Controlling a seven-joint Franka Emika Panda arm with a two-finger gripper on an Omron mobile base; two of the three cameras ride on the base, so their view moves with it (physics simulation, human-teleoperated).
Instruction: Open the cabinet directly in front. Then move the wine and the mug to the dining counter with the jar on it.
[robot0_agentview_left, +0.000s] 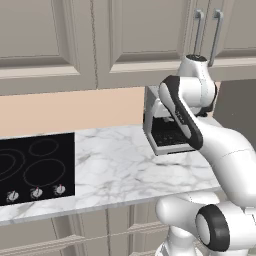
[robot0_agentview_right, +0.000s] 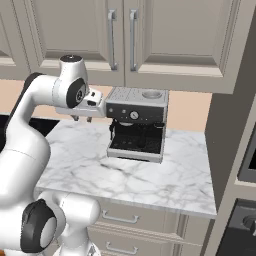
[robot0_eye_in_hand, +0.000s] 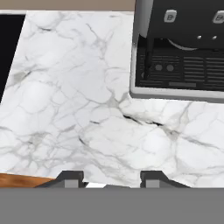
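The cabinet (robot0_agentview_right: 150, 35) hangs above the counter with both beige-grey doors closed, and its two silver bar handles (robot0_agentview_right: 122, 40) meet at the middle. In the left base view the same cabinet (robot0_agentview_left: 150, 30) is at the upper right. My gripper (robot0_agentview_right: 82, 119) points down over the marble counter, well below the doors and left of the coffee machine. Its two dark fingertips (robot0_eye_in_hand: 70, 177) stand apart in the hand view, open, with nothing between them. The wine and the mug are hidden. The dining counter and the jar are out of view.
A silver and black coffee machine (robot0_agentview_right: 137, 125) stands on the marble counter (robot0_agentview_right: 125, 175) under the cabinet. A black cooktop (robot0_agentview_left: 35, 167) with knobs lies at the left. A tall dark unit (robot0_agentview_right: 235, 150) rises right of the counter. Like-looking upper cabinets (robot0_agentview_left: 45, 35) run leftward.
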